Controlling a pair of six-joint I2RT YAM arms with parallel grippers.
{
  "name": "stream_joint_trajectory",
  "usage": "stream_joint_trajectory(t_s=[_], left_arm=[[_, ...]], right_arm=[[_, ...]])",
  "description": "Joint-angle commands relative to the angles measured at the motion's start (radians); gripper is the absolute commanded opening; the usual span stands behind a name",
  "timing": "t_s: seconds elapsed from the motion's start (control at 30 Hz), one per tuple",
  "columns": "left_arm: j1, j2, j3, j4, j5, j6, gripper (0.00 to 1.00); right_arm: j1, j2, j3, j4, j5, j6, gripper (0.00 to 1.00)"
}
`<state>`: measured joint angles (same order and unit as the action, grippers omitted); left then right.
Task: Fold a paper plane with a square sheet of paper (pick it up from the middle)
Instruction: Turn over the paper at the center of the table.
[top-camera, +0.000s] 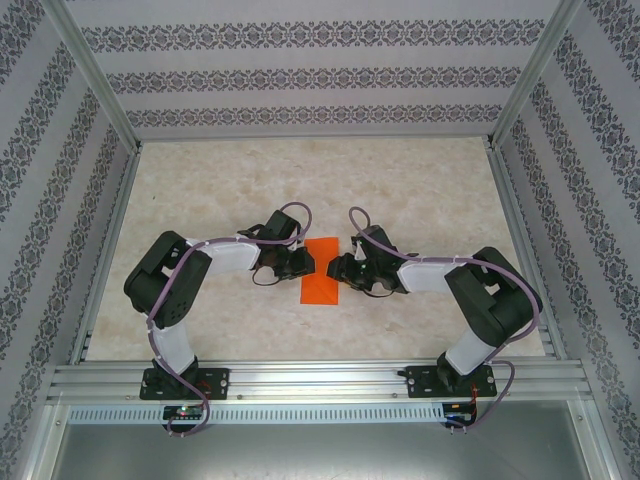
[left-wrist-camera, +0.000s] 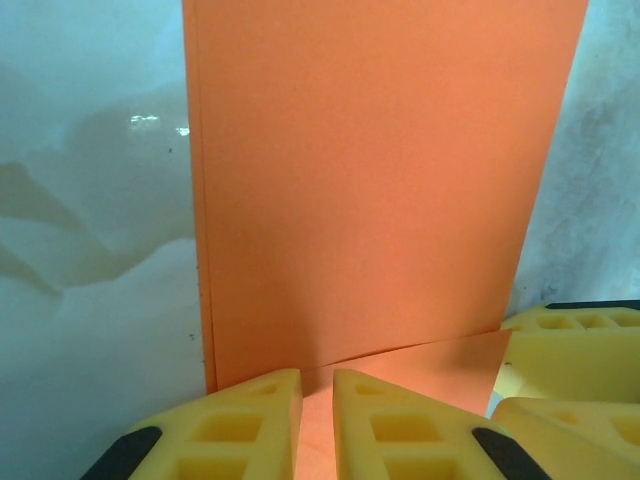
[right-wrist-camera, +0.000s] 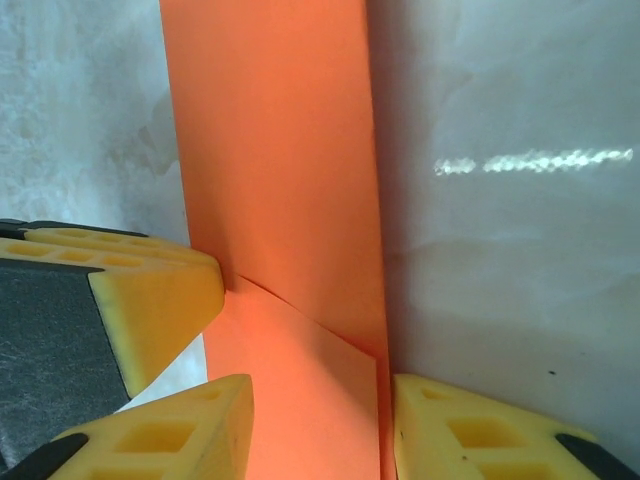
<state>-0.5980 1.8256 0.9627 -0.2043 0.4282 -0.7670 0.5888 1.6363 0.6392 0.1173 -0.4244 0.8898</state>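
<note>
The square sheet of paper (top-camera: 321, 270), bright orange, lies mid-table folded into a narrow rectangle, with one corner flap (left-wrist-camera: 430, 365) turned over at an angle. My left gripper (top-camera: 298, 262) sits at its left edge. In the left wrist view its yellow fingers (left-wrist-camera: 317, 385) stand almost together, tips down on the sheet (left-wrist-camera: 370, 180). My right gripper (top-camera: 340, 270) sits at the right edge, open, its fingers (right-wrist-camera: 322, 395) astride the flap (right-wrist-camera: 300, 380) on the sheet (right-wrist-camera: 280, 160). A paper plane is out of view.
The pale marble-look tabletop (top-camera: 420, 190) stretches beyond the sheet. Patterned walls enclose it on three sides, and an aluminium rail (top-camera: 320, 380) runs along the near edge. A fingertip of the other gripper shows beside the paper in each wrist view (left-wrist-camera: 575, 345) (right-wrist-camera: 130, 295).
</note>
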Motion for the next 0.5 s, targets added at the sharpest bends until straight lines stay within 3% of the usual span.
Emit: stream_joint_trajectory(t_s=[0.0,0.47], left_arm=[[-0.006,0.024,0.011,-0.022,-0.019,0.02,0.19],[-0.005,0.006,0.011,-0.026,-0.024,0.02,0.19]], right_arm=[[0.009,0.011,-0.004,0.061,-0.024,0.006,0.41],[0.004,0.015,-0.03,0.104,-0.073,-0.021,0.4]])
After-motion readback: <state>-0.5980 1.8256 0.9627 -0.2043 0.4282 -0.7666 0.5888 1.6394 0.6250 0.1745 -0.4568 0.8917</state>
